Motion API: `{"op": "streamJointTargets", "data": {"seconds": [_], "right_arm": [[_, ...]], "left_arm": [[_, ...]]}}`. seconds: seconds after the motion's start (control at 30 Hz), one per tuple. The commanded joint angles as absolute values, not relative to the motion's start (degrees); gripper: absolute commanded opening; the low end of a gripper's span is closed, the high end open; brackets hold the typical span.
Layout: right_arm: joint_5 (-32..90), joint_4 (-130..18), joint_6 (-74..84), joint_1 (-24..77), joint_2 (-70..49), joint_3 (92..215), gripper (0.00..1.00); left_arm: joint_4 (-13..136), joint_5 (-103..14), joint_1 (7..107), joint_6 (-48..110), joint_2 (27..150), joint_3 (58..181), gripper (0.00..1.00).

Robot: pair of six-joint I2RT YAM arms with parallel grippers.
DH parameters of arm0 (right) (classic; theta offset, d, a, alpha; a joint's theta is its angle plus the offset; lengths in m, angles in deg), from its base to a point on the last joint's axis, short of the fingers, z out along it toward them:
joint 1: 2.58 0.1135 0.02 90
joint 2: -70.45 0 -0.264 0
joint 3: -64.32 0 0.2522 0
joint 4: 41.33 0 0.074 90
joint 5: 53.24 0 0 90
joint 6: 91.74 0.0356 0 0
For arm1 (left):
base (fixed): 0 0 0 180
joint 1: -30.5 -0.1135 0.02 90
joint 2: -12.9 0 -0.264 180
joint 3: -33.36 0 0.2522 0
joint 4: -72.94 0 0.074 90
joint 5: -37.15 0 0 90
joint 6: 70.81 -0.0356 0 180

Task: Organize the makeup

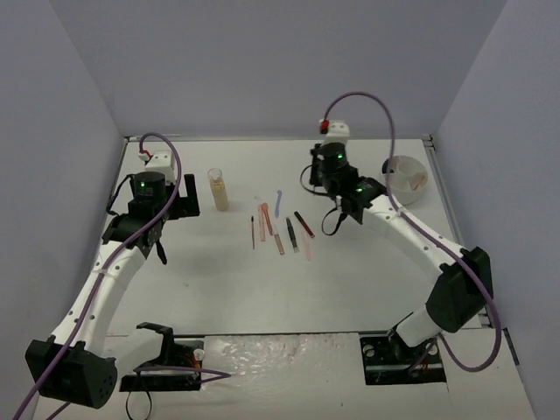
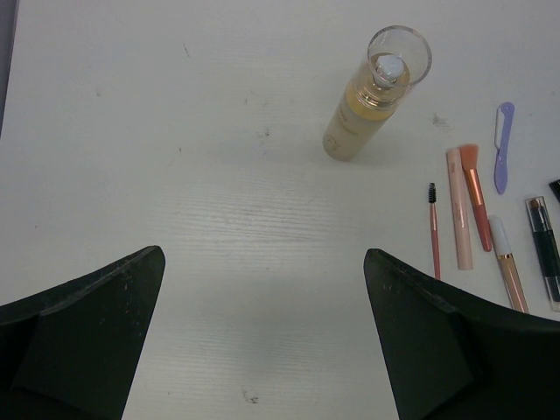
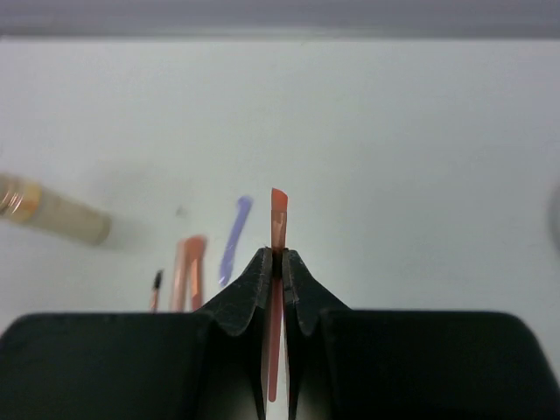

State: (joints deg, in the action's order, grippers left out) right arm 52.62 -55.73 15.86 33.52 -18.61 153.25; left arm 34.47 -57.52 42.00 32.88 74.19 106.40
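Observation:
The makeup lies mid-table: a clear bottle of beige liquid (image 1: 219, 189) (image 2: 367, 101) stands upright, and several thin sticks (image 1: 280, 229) lie side by side to its right. Among the sticks are a lilac spatula (image 2: 503, 144), an orange brush (image 2: 477, 197), a pink tube (image 2: 460, 210) and a dark pencil (image 2: 544, 249). My left gripper (image 1: 175, 221) (image 2: 262, 332) is open over bare table, left of the bottle. My right gripper (image 1: 343, 213) (image 3: 278, 255) is shut on a thin red stick (image 3: 278, 206), whose flat orange tip pokes past the fingertips, above the table right of the row.
A white round divided bowl (image 1: 395, 188) stands at the back right, with something pink (image 1: 418, 181) inside. Grey walls enclose the table on three sides. Both arm bases sit at the near edge.

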Motion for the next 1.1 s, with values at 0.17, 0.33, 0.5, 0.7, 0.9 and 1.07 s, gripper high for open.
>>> {"op": "streamJointTargets", "data": {"seconds": [0.17,0.33,0.5,0.7,0.9,1.07], "right_arm": [[57.5,-35.0,10.0,2.0,-4.0,141.5,0.0],[55.8,-27.7,11.0,-8.9,-7.2,141.1,0.0],[54.5,-22.3,9.7,-12.3,-14.7,143.1,0.0],[54.6,-18.2,8.3,-13.3,-22.2,145.2,0.0],[52.9,-14.4,7.7,-13.4,-27.4,145.2,0.0],[52.7,-13.1,8.3,-13.4,-30.8,144.7,0.0]], "left_arm": [[35.6,-57.6,41.6,33.5,74.1,109.3,0.97],[35.7,-57.8,41.7,33.5,74.2,109.2,0.97],[35.4,-57.4,41.6,33.5,74.7,109.4,0.97],[35.1,-58.1,41.6,33.1,74.6,109.7,0.97],[34.8,-58.2,41.6,33.0,74.6,109.9,0.97],[34.7,-58.3,41.6,32.9,74.7,110.0,0.97]]}}
